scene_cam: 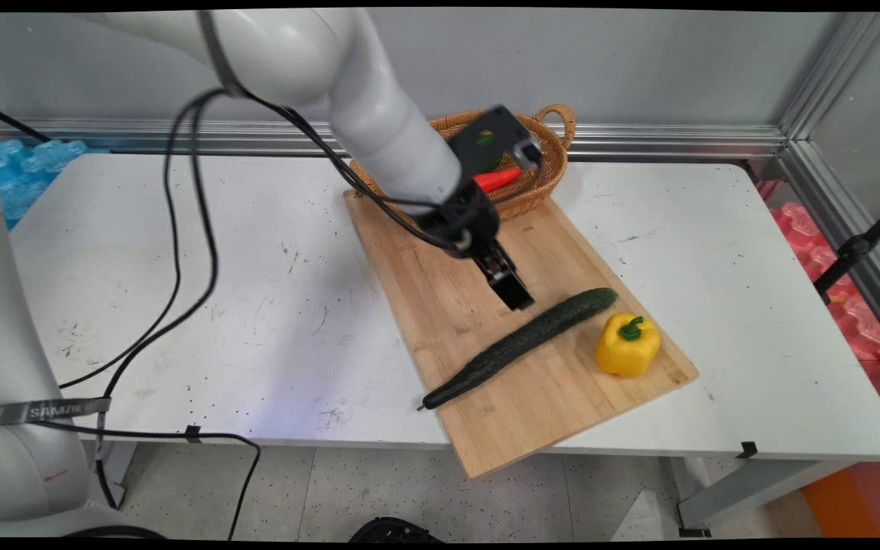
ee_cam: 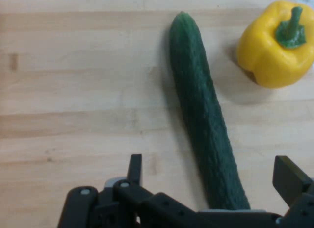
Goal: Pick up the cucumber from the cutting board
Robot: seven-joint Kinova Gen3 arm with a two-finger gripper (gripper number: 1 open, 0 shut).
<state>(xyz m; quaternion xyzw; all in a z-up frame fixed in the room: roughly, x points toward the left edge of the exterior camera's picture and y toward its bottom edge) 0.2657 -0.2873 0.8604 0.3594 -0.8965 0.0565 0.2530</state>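
Gripper (ee_cam: 211,171) hovering low over cutting board (scene_cam: 440,305), fingers (ee_cam: 289,176) spread wide, nothing pinched. Straddling cucumber (ee_cam: 203,115) in hand view, one finger on each side, not touching. Cucumber lying flat, diagonal across board, near tip poking past board's left edge. Yellow bell pepper (scene_cam: 627,345) just beside cucumber's far end, green stem up, apart from it. Wicker basket (scene_cam: 539,187) at board's far end, against wall, red vegetable (scene_cam: 497,180) inside. Black cables (scene_cam: 180,252) dangling from arm over white table (scene_cam: 180,305).
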